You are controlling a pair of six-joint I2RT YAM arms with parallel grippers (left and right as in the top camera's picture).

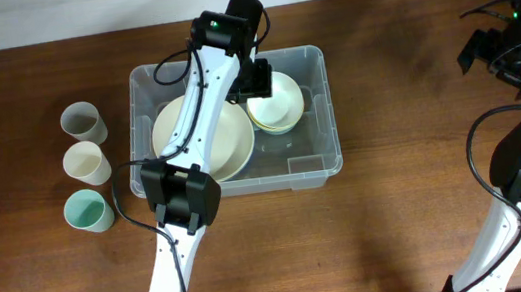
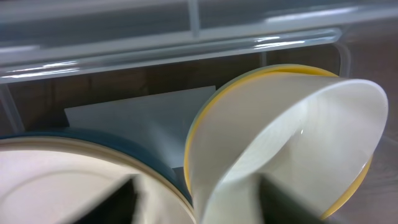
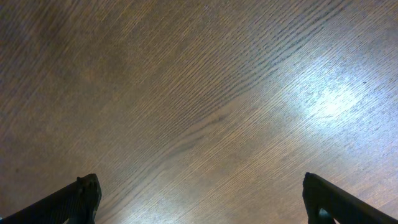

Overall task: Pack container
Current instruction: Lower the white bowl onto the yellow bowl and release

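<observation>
The clear container (image 1: 315,159) stands mid-table. In it lie a large cream bowl (image 1: 189,135) on the left and a stack of small bowls (image 1: 281,113) on the right. My left gripper (image 1: 253,76) reaches down into the container over the small stack. In the left wrist view a white bowl (image 2: 292,137) sits tilted inside a yellow-rimmed bowl (image 2: 205,118), and my left gripper (image 2: 202,208) is open, with its fingers either side of the white bowl's near wall. The container's white label (image 2: 137,121) shows behind. My right gripper (image 1: 493,50) is open and empty at the far right, over bare wood (image 3: 199,199).
Three cups stand in a column left of the container: grey (image 1: 82,122), cream (image 1: 87,163) and teal (image 1: 88,211). The container's far wall and rim (image 2: 186,43) rise close in front of the left gripper. The large bowl's rim (image 2: 74,155) lies at its left.
</observation>
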